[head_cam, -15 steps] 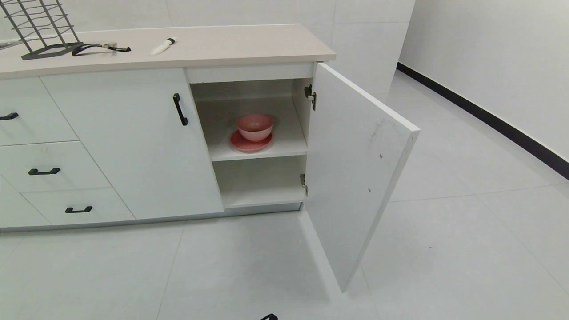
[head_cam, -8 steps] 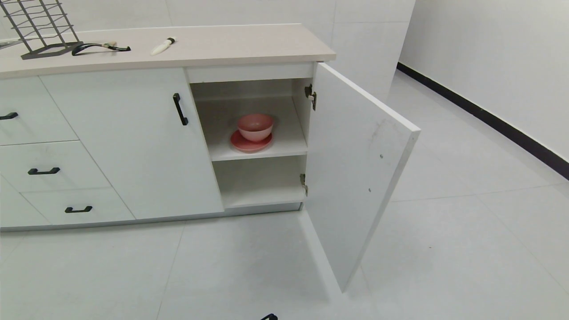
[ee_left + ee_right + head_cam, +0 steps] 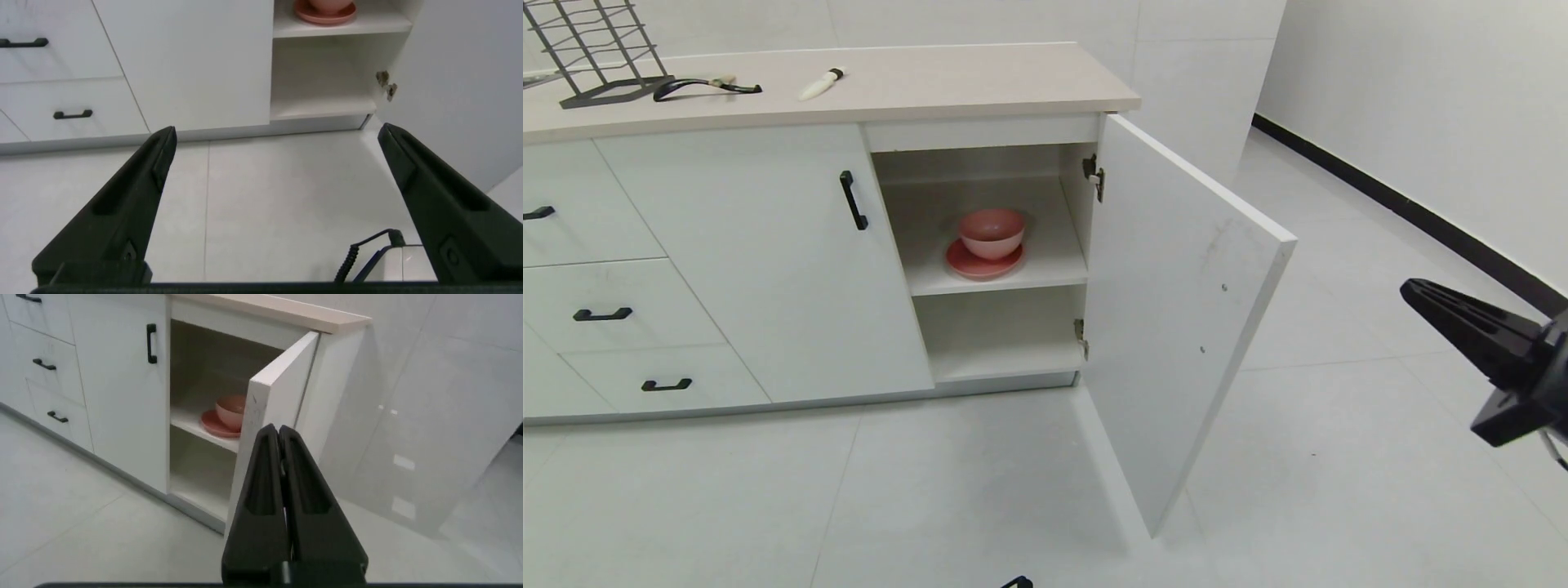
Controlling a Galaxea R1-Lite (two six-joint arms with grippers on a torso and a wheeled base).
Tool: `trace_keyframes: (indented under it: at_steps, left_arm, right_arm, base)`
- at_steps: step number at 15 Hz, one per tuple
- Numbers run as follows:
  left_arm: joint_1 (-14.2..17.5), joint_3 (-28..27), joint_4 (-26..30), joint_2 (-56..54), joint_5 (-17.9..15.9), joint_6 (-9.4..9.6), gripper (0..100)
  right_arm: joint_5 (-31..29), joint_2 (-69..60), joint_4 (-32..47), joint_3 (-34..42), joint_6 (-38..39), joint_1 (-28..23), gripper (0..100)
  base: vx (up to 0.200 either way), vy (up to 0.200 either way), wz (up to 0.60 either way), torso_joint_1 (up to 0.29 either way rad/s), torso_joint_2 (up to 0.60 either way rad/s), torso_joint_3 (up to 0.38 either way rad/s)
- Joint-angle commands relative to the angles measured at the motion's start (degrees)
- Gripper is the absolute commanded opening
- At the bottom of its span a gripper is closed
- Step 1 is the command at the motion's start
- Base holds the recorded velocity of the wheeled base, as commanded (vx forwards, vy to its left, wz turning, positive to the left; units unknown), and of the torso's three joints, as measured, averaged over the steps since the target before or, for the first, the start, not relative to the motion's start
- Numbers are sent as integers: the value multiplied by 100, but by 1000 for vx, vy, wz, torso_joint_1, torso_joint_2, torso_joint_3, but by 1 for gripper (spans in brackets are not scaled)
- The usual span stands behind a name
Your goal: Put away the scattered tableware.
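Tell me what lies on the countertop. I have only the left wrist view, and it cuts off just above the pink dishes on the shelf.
Observer: The head view shows a wire rack, a curved black utensil and a white utensil on the countertop.
Operator: Where is the right gripper?
Observer: The right gripper is shut and hangs out to the right of the open cabinet door, apart from it.
Operator: How does the bowl sit?
Observer: The pink bowl stands upright, mouth up, on the red plate on the upper shelf.
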Motion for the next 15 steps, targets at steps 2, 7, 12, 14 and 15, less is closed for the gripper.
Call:
trace_keyframes:
  at_steps: [2,7,12,14,15]
  left_arm:
    - [1,1,0,0,-1,-2,100]
    - [1,1,0,0,7,-29,100]
    - [1,1,0,0,34,-55,100]
    - [1,1,0,0,51,-125,100]
    - [1,1,0,0,51,-125,100]
  right_arm:
    - [236,966,-43,-613,-109,12,0]
    - [587,2065,-105,-1527,-346,12,0]
    - [719,2882,-122,-2336,-364,135,0]
    - [825,3111,-140,-2511,-452,381,0]
    - [825,3155,-140,-2555,-452,416,0]
  base:
    - [0,0,0,0,0,0]
    - [0,0,0,0,0,0]
    - [0,0,0,0,0,0]
    - [0,0,0,0,0,0]
    - [0,0,0,0,0,0]
